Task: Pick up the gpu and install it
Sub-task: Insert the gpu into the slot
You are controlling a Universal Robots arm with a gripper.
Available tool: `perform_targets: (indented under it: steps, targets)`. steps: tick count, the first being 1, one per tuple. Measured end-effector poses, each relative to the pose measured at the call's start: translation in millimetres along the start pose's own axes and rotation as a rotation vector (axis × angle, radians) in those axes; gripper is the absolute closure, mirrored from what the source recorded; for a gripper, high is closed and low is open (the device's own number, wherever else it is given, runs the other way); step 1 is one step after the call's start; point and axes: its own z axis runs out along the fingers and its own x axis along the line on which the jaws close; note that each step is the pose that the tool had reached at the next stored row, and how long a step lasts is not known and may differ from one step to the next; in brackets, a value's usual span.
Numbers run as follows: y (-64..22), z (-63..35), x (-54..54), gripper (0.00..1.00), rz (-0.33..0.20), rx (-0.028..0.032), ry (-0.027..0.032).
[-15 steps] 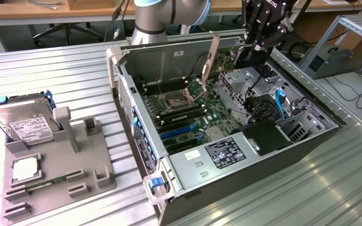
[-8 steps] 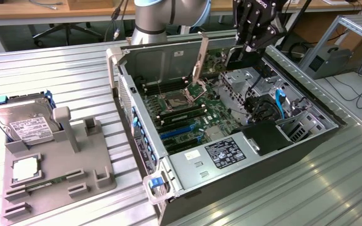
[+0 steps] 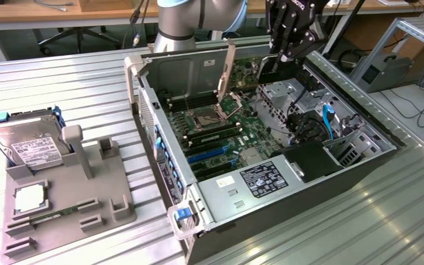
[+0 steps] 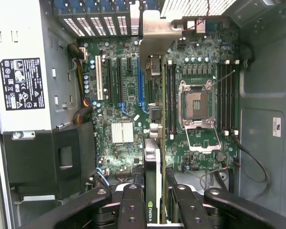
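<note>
The gpu [image 3: 229, 66] is a thin dark card with a pale metal bracket at its far end. It hangs edge-down over the motherboard [image 3: 220, 127] inside the open computer case [image 3: 160, 165]. My gripper [image 3: 284, 54] is shut on the card's near end, high above the case's back part. In the wrist view the gpu [image 4: 152, 162] runs edge-on between my gripper [image 4: 155, 210] fingers [image 4: 132, 205], its bracket reaching toward the case's rear wall. Beneath the card lie the motherboard's long expansion slots [image 4: 140, 81], one of them blue.
A silver power supply [image 4: 21, 83] with a label fills one side of the case, and the processor socket [image 4: 198, 102] sits beside the card's line. On the exterior view's left, a grey fixture [image 3: 64, 193] holds a hard drive [image 3: 28, 141]. Blue cables [image 3: 328, 124] lie near the drive bays.
</note>
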Motion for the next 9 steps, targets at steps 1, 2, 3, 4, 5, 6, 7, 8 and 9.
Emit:
perform_targets:
  steps: [1,2,3,4,5,6,7,8,9]
  targets:
    - [1.9,0.0,0.1,0.73,0.0,0.0001,-0.0001]
    - [3.6,0.0,0.2,0.73,0.0,0.0,-0.0001]
    - [5.5,-0.1,0.2,0.73,0.0,0.0,0.0]
    - [8.2,-0.1,0.3,0.73,0.0,0.0001,0.0]
    - [11.6,-0.2,0.5,0.73,0.0,0.0,0.0]
    - [14.6,-0.3,0.6,0.73,0.001,0.0,0.0001]
    - [16.1,-0.3,0.6,0.73,0.001,0.0,0.0001]
    - [17.6,-0.3,0.7,0.73,0.001,0.0001,0.0001]
    - [18.9,-0.3,0.7,0.73,0.001,0.0001,0.0]
